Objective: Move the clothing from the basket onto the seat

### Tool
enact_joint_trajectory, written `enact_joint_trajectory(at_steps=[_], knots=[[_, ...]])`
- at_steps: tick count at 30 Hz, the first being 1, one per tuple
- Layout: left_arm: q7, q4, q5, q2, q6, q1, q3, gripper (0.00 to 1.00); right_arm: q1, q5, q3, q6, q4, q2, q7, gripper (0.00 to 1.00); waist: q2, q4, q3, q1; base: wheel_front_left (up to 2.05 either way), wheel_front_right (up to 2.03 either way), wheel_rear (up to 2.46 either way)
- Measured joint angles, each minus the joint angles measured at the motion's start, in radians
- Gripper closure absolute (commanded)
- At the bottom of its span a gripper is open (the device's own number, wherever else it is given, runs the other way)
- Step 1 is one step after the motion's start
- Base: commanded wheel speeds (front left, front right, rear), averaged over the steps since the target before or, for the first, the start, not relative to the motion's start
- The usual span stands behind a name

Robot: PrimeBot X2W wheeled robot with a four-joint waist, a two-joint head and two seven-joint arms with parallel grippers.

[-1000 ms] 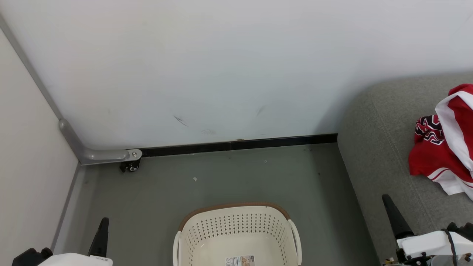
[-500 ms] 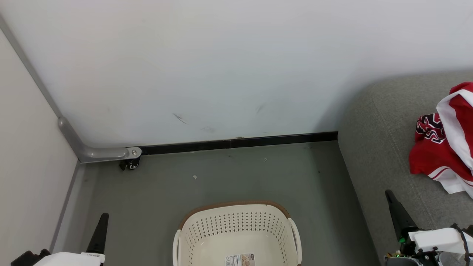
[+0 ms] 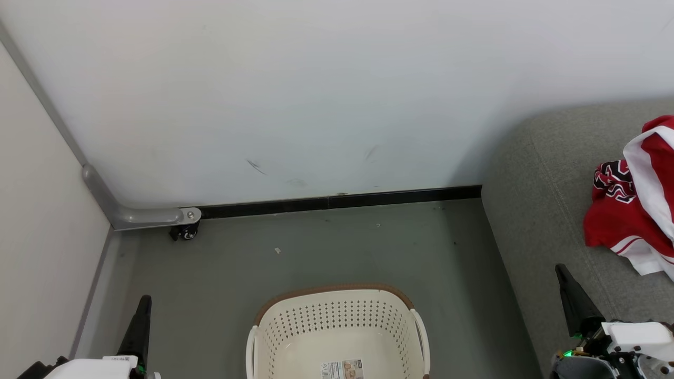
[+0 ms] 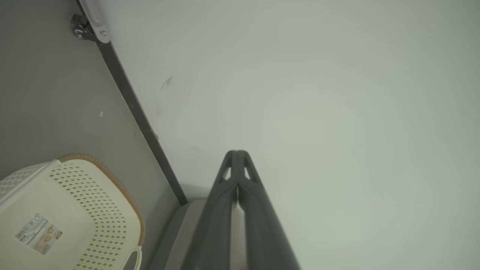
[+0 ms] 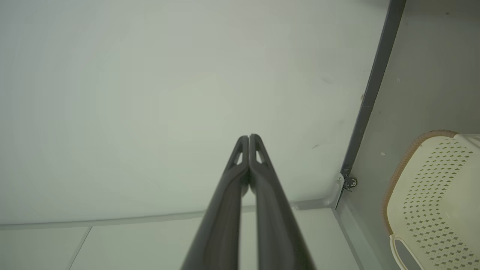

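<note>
The cream-white basket (image 3: 337, 321) with a brown rim stands on the floor at the bottom centre, with just a label on its bottom; it also shows in the wrist views (image 4: 75, 210) (image 5: 435, 195). The red and white clothing (image 3: 634, 210) lies crumpled on the grey seat (image 3: 547, 210) at the right edge. My left gripper (image 3: 143, 301) (image 4: 237, 153) is shut with nothing in it, low at the left beside the basket. My right gripper (image 3: 560, 268) (image 5: 249, 136) is shut with nothing in it, over the seat's front part, below the clothing.
A white wall (image 3: 316, 95) with a black skirting strip (image 3: 337, 202) closes the back. A pale panel on a grey frame with a caster (image 3: 184, 231) stands at the left. Grey floor (image 3: 316, 252) lies between wall, basket and seat.
Both grippers have slid slightly upward in the head view, the right one also a little rightward. The whole picture has shifted up a little. Basket and clothing lie as before.
</note>
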Motion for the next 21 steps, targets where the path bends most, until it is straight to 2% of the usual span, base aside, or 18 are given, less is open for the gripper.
enact_joint_trajectory(at_steps=[21], knots=[[0.001,0.013,-0.017,-0.007,-0.009,-0.016,0.005,1.00,-0.001,0.026,-0.003,0.000,0.003,-0.001,0.008,1.00,0.0000,0.000,0.000,-0.0002,0.00,0.00,0.00]])
